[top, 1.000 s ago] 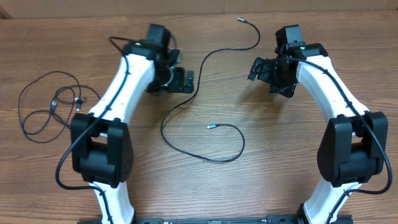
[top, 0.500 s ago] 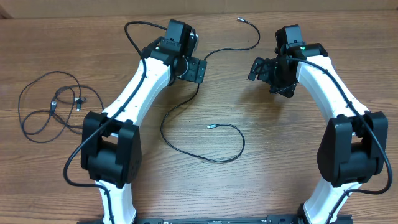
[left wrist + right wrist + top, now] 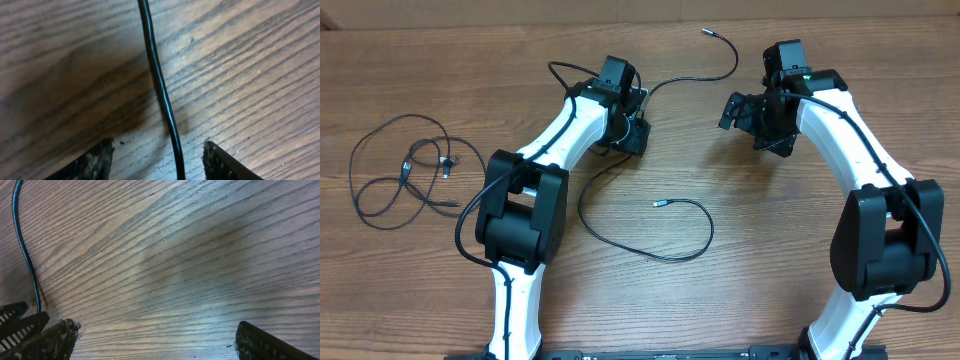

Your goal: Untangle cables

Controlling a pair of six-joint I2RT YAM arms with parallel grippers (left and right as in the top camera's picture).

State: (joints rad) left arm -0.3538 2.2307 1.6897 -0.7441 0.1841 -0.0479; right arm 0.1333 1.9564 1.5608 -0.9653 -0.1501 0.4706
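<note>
Straddling the loose cable (image 3: 159,95) for a grasp, the spread left end effector (image 3: 159,160) must pinch next; the right end effector (image 3: 155,335) hangs spread.

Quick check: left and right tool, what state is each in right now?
Left tool: open, straddling the thin black flexible cable, not clamped on it.
Right tool: open, holding nothing.
</note>
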